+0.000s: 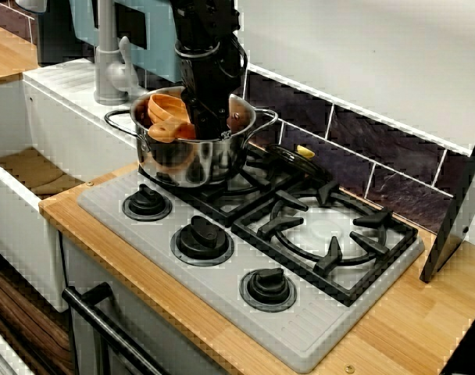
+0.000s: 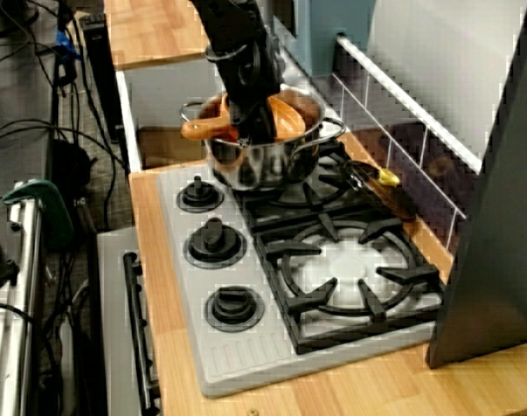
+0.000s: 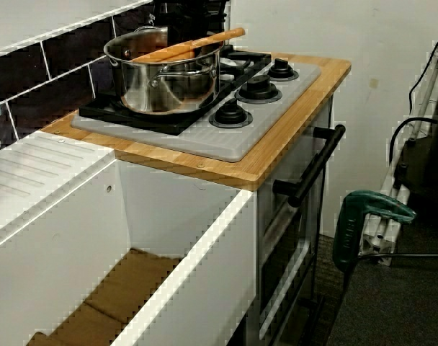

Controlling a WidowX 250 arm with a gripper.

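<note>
A steel pot (image 3: 161, 90) stands on the black grate (image 3: 125, 114) of a grey hob (image 3: 226, 142), with an orange pan's handle across its rim, a dark arm (image 3: 194, 18) behind it and a white sink (image 3: 197, 238) nearer the camera.

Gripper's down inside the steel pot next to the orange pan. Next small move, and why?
Probably a short straight lift. The gripper is inside the steel pot at the orange pan, whose handle lies across the rim; the jaws are hidden, so a small rise would show whether the pan follows.
</note>
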